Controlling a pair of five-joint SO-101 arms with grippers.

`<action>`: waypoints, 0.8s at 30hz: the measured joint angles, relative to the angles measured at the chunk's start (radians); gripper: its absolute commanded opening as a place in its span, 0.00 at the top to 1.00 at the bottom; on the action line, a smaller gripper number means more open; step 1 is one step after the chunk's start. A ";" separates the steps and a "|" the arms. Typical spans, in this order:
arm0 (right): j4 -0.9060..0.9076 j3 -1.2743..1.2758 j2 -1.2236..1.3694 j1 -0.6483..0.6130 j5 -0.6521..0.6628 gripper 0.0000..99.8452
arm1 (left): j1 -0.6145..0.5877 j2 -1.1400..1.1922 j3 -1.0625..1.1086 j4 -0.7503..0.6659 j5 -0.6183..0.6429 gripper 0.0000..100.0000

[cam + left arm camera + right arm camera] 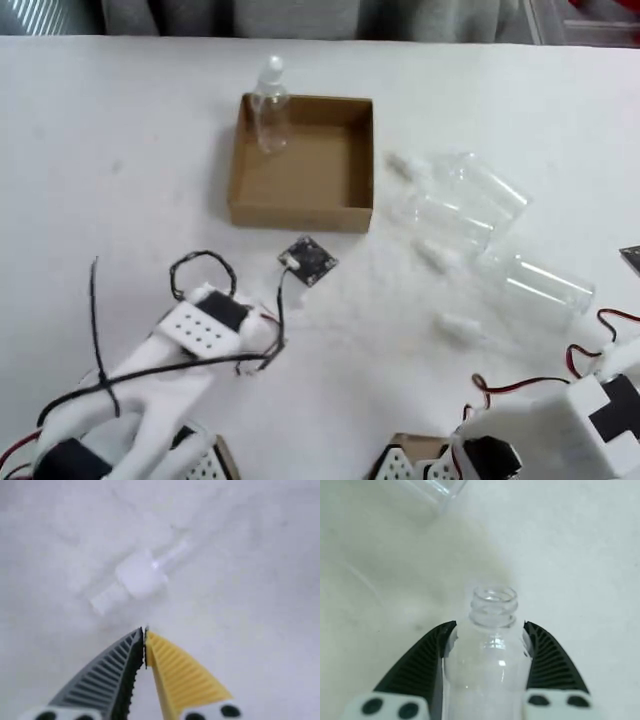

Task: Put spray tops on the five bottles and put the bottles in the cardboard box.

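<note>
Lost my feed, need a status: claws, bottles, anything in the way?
Left claw shut, empty, loose spray top lying just ahead. Right claw shut on uncapped bottle. One capped bottle standing in cardboard box. No obstruction seen.

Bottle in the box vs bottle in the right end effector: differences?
The boxed bottle wears a spray top; the held bottle has a bare open neck. The boxed bottle stands upright in the cardboard box; the held bottle is clamped by the right end effector. Both are clear.
</note>
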 measured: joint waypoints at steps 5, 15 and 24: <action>0.000 0.000 0.000 0.000 0.000 0.92 | 0.000 0.216 -0.127 0.000 0.023 0.98; 0.000 0.000 0.000 0.000 0.000 0.92 | 0.000 0.351 -0.275 -0.012 0.091 0.98; -0.015 0.000 0.000 0.000 0.000 0.92 | -0.035 0.531 -0.459 -0.032 0.091 0.98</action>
